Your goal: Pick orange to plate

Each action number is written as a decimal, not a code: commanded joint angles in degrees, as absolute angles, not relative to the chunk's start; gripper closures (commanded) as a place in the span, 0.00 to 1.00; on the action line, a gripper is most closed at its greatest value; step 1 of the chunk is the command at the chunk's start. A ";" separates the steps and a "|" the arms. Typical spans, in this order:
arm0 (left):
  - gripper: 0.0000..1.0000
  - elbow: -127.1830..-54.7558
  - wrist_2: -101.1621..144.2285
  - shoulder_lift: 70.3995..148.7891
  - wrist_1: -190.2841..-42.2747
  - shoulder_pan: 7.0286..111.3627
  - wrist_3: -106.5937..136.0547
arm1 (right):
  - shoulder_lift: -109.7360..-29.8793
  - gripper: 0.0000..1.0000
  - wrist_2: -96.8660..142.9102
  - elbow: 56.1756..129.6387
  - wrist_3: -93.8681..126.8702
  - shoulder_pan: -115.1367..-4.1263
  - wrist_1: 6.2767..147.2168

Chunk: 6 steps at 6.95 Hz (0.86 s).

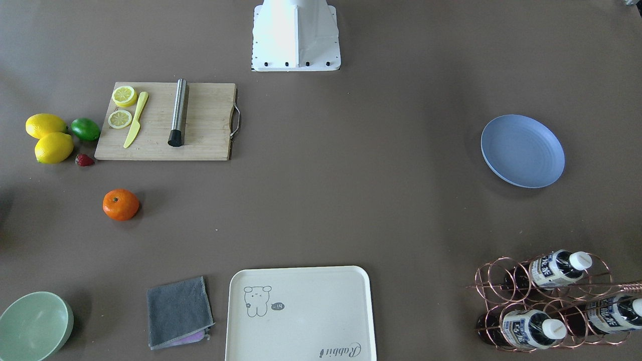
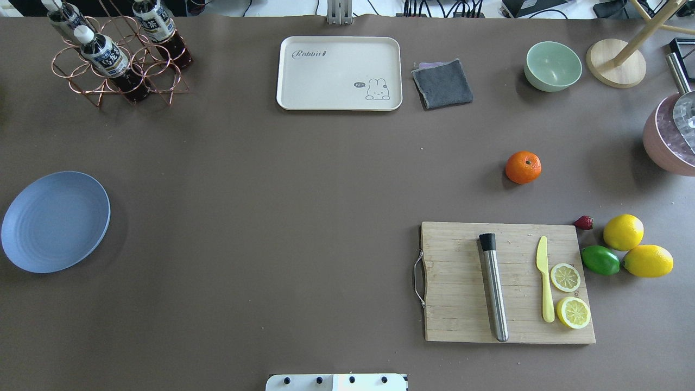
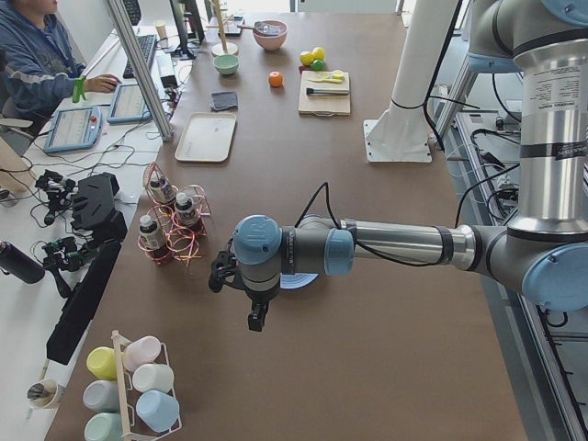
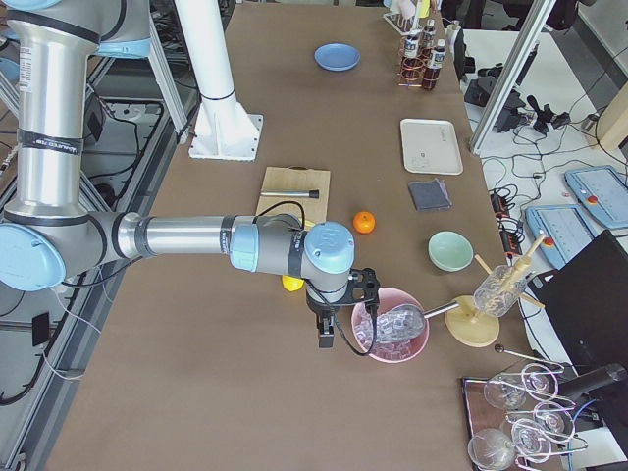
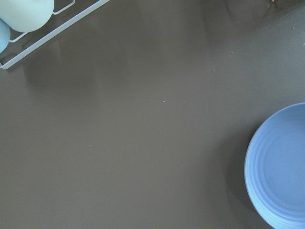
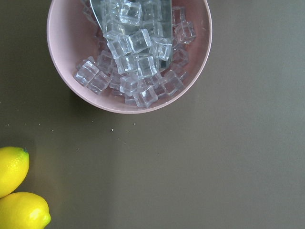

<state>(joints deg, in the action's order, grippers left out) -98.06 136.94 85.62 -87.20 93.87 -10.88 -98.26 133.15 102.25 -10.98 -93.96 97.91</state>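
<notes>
Here, brown table (image 2: 271,217), orange (image 2: 523,167) far from plate (image 2: 55,221), left hand (image 3: 256,319), right hand (image 4: 325,338), states unclear.

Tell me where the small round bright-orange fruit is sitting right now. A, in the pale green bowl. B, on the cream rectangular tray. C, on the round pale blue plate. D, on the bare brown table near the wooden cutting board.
D: the orange rests directly on the brown table, apart from the wooden cutting board, and the pale blue plate far across the table holds nothing.
</notes>
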 commanded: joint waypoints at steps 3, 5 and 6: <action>0.02 -98.70 136.76 86.66 -87.36 93.87 -10.55 | -98.26 0.00 133.15 102.39 -10.99 -93.96 97.91; 0.02 -98.70 136.93 86.66 -87.36 93.87 -10.55 | -98.26 0.00 133.15 102.39 -10.99 -93.96 97.91; 0.02 -98.53 137.02 86.66 -87.36 93.87 -10.46 | -98.26 0.00 133.15 102.48 -10.90 -93.96 97.91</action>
